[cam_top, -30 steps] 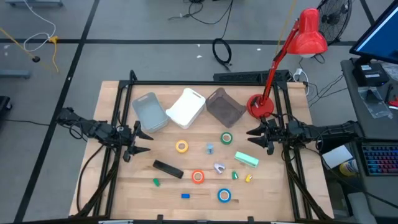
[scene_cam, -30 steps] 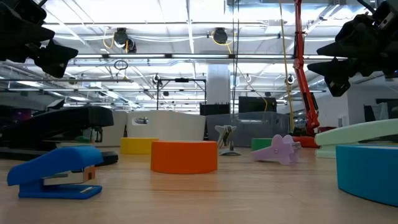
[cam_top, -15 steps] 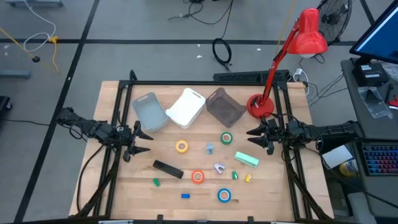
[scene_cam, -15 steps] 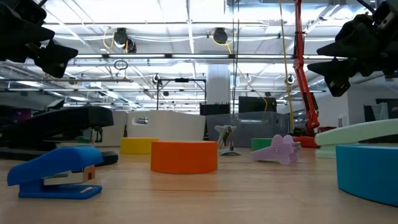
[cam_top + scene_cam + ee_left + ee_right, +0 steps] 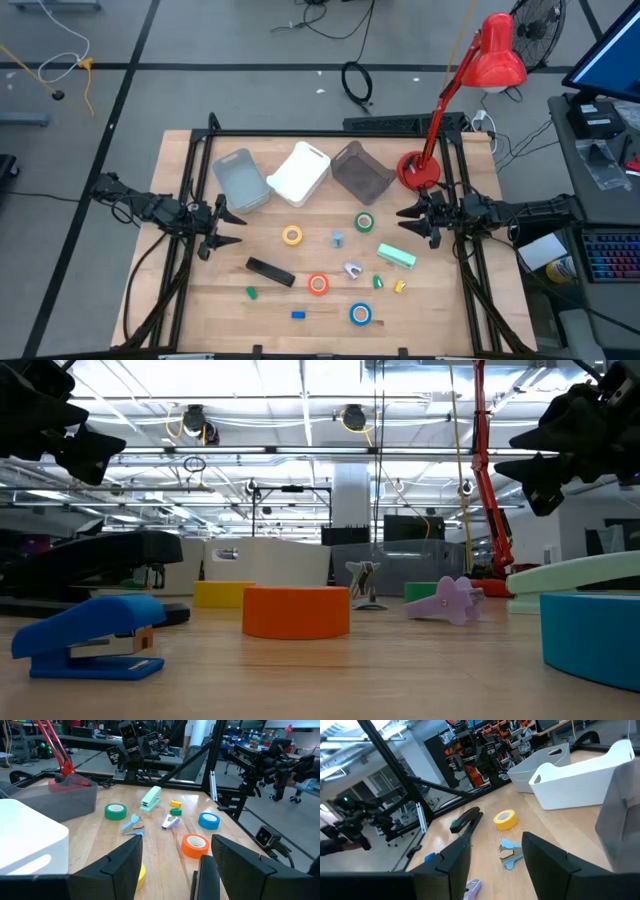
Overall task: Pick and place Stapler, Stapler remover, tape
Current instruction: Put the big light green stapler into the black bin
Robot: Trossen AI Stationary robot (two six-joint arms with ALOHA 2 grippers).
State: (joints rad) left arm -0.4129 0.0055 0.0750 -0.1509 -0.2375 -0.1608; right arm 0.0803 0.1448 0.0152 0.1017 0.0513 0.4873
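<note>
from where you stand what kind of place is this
Probably a robotics lab or workshop: a wooden table in a black frame, open ceiling pipes, and racks of equipment behind.

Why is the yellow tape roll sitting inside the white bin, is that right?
Not quite. The yellow tape roll is not inside the white bin; it lies on the wooden table, out in front of the bins. The high view shows it.

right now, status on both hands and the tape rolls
Left hand and right hand open, empty, at table edges. Yellow, green, orange, blue tape rolls untouched. Black stapler between left hand and orange.
</note>
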